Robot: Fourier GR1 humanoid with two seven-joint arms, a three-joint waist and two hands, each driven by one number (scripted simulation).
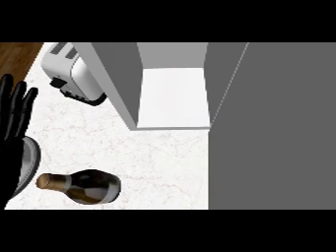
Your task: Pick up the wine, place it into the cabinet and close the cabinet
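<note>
Low on the marble counter (156,157), near the view's bottom edge: wine bottle (83,186), seen steeply from above, dark glass body rounded and glossy, cork-coloured top (50,181) pointing left. Whether upright or tipped, hard to tell from this angle. Probably heavy for its size, rigid, smooth enough to slip, and breakable if knocked against the counter or the cabinet edge. Best taken around the wide body, fingers and thumb wrapped on opposite sides; neck looks too narrow and short for a sure hold.

Just left of the cork top, a curved grey rim, likely a plate (29,162), mostly hidden under the hand. Left hand (2,128) at the view's left edge, fingers straight and pointing up, released, holding nothing, resting. Bottle below and to the right of that hand, near it but apart, no contact visible. Right hand absent from the view.

Further up the counter, open cabinet (172,98): white floor bare, grey side walls, opening facing the bottle, well apart from it. Broad grey panel filling the right side, presumably the cabinet door (286,128) swung open. Beside the cabinet's left wall, a white toaster (72,74) with a black knob. Beyond the counter's top-left corner, a strip of wooden floor (7,56).

Bottle not yet taken; cabinet not yet shut.
</note>
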